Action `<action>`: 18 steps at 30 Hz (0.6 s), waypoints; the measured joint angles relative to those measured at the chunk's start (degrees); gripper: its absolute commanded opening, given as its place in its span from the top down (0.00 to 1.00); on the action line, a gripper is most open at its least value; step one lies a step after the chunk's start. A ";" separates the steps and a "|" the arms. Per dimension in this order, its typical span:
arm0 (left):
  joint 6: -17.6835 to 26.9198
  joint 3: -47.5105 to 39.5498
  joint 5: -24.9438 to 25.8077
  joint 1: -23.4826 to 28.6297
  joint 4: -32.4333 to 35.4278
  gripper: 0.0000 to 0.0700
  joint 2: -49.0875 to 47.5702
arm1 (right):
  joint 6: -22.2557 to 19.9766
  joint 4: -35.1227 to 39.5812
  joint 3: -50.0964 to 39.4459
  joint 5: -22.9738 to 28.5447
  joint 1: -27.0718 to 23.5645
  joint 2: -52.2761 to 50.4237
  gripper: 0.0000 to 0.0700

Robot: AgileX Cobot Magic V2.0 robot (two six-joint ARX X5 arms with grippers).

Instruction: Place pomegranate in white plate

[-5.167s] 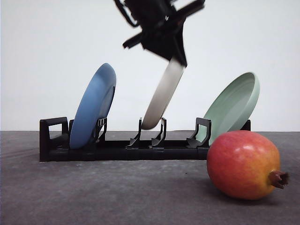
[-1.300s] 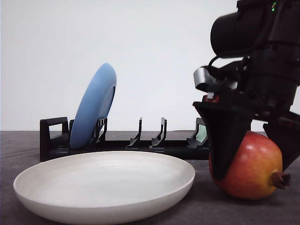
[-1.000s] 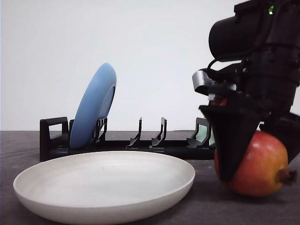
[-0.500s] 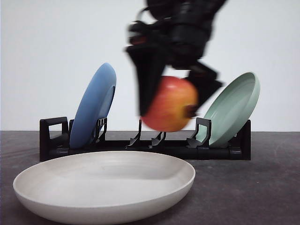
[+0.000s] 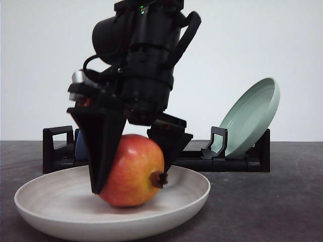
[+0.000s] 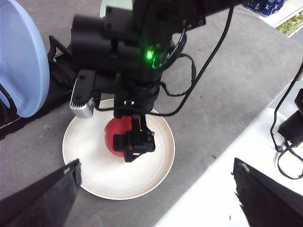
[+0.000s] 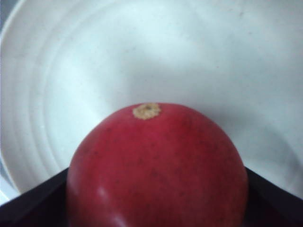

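The pomegranate (image 5: 133, 171) is sitting inside the white plate (image 5: 45, 217), near the middle, with its small brown tip pointing to the side. It is red with a yellow-orange patch. From the front it looks like it is touching the bottom of the plate. The right hand (image 5: 133, 166) is reaching down from above, and its two black fingers (image 5: 103, 146) are squeezing the fruit, one on each side. In the right wrist view the pomegranate (image 7: 156, 170) is looking big and red between the dark finger tips, with the pale plate (image 7: 71, 71) all around it.

The plate is lying flat on the gray counter (image 5: 262, 212). Behind it a black rack (image 5: 242, 162) is standing on the counter. A pale green plate (image 5: 252, 118) is leaning in the rack on one end. A blue plate (image 6: 21, 61) is leaning in it on the other end.

In the left wrist view the left hand (image 6: 156, 189) is hanging high above the plate (image 6: 104, 177), off to one side, and its two dark fingers (image 6: 40, 198) are spread wide apart with nothing between them.
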 measured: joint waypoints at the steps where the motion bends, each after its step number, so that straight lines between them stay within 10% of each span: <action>1: -0.04 0.00 -0.01 0.01 0.00 0.11 0.00 | 0.00 0.05 0.00 -0.01 0.04 0.10 0.30; 7: -0.21 0.00 -0.39 0.01 0.00 0.11 0.00 | -0.02 0.36 0.00 0.01 0.01 0.12 0.02; 18: -0.21 0.00 -0.46 0.01 0.00 0.11 0.00 | -1.36 -4.46 3.77 0.34 -0.35 -0.82 0.00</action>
